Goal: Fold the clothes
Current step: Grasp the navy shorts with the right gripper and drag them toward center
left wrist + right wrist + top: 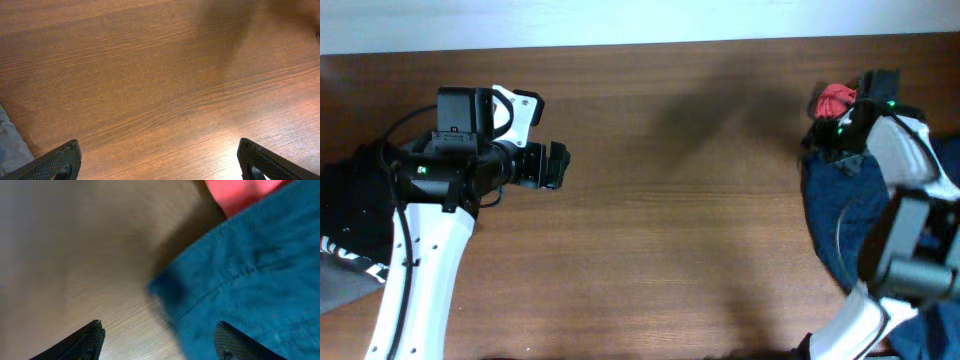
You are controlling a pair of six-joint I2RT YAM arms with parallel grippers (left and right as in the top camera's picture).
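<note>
A blue denim garment lies heaped at the table's right edge, with a red garment bunched at its far end. In the right wrist view the blue cloth fills the right half and the red cloth shows at the top. My right gripper is open just above the blue cloth's edge, one finger over wood, one over cloth. My left gripper is open and empty over bare wood. A black garment with white print lies at the left edge.
The brown wooden table runs between the two piles. A grey cloth lies at the front left under the black one; its edge shows in the left wrist view. The right arm's white links reach over the blue pile.
</note>
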